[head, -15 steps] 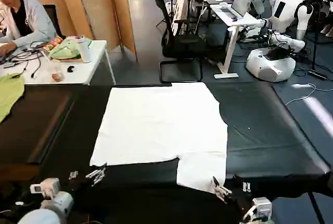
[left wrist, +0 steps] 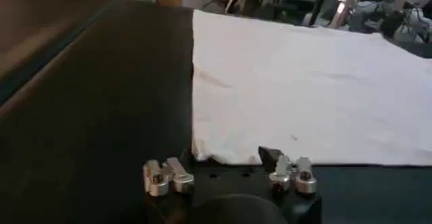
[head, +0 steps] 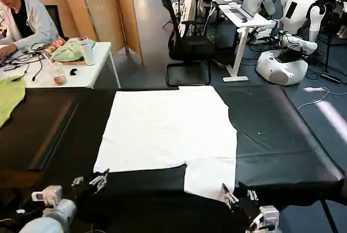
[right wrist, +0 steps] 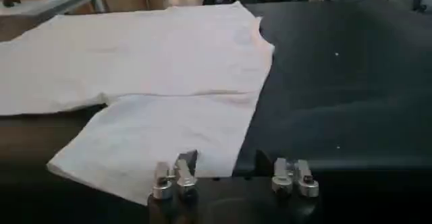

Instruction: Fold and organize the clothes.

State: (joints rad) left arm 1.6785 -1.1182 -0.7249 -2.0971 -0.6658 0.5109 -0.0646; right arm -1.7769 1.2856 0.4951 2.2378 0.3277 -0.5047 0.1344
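Observation:
The white T-shirt (head: 168, 130) lies spread flat, plain side up, on the black table (head: 282, 135). One sleeve (head: 211, 176) reaches toward the near edge. My left gripper (head: 89, 180) is open at the shirt's near left corner. In the left wrist view that corner (left wrist: 199, 152) sits just ahead of the open left gripper (left wrist: 226, 163). My right gripper (head: 238, 194) is open at the sleeve's near corner. In the right wrist view the right gripper (right wrist: 226, 161) straddles the sleeve's edge (right wrist: 236, 154), one finger over the cloth, the other over bare table.
A lime-green cloth (head: 8, 100) lies at the table's far left edge. Behind the table stand a cluttered white desk (head: 87, 76), a black office chair (head: 187, 43) and a white robot (head: 287, 54). Bare black table extends right of the shirt.
Both grippers have hardly moved. The shirt has not moved.

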